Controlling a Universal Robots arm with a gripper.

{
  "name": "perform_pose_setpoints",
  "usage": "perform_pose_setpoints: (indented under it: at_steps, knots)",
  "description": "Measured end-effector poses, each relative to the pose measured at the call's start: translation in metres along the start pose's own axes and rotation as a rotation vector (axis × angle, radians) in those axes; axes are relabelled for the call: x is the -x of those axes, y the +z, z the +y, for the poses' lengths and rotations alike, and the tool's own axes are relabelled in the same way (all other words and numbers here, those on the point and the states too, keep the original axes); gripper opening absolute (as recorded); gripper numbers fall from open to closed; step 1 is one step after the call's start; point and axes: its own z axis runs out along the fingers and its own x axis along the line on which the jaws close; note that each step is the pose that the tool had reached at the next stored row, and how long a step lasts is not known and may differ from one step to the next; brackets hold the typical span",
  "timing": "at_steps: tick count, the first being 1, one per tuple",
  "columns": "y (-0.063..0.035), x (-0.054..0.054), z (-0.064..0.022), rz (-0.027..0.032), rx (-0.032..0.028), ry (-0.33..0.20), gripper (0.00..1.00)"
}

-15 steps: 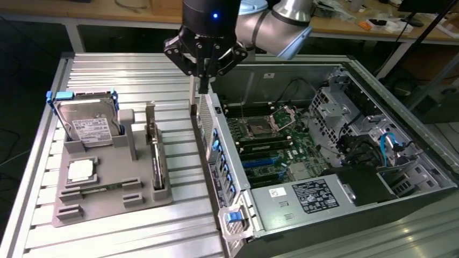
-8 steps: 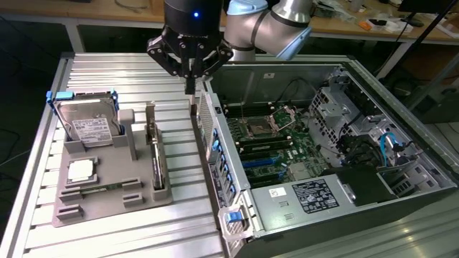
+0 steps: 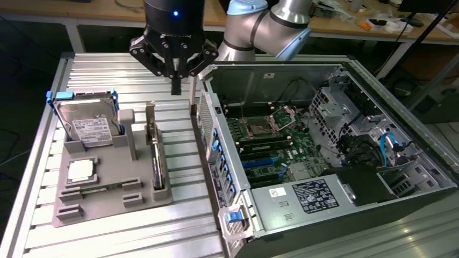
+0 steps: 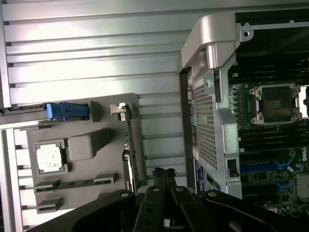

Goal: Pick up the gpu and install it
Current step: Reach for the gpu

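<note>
The gpu (image 3: pixel 156 156) stands on its edge in a slot along the side of the grey holder (image 3: pixel 107 207) that is nearest the case; in the wrist view the gpu (image 4: pixel 129 145) is a thin green strip with a silvery bracket end. My gripper (image 3: pixel 176 86) hangs above the table just beyond the holder's far end, between the holder and the case corner. Its fingers are pressed together with nothing between them. In the wrist view the shut gripper (image 4: pixel 163 176) is a short way off the gpu, not touching it.
The open computer case (image 3: pixel 215 177) lies on the exterior view's right, its motherboard (image 3: pixel 276 145) exposed. The holder also carries a hard drive (image 3: pixel 90 126) in a blue frame, a processor (image 3: pixel 80 171) and a memory stick (image 3: pixel 100 188). A ribbed metal table (image 3: pixel 107 70) lies beneath.
</note>
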Motion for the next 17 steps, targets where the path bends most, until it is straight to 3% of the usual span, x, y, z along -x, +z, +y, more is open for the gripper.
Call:
perform_pose_setpoints:
  at_steps: [9,17]
  knots:
    - [-0.0007,-0.025,-0.0019,-0.0001,0.0000,0.000,0.11]
    - [-0.0013,-0.040,-0.0030,0.0000,-0.0001,0.000,0.11]
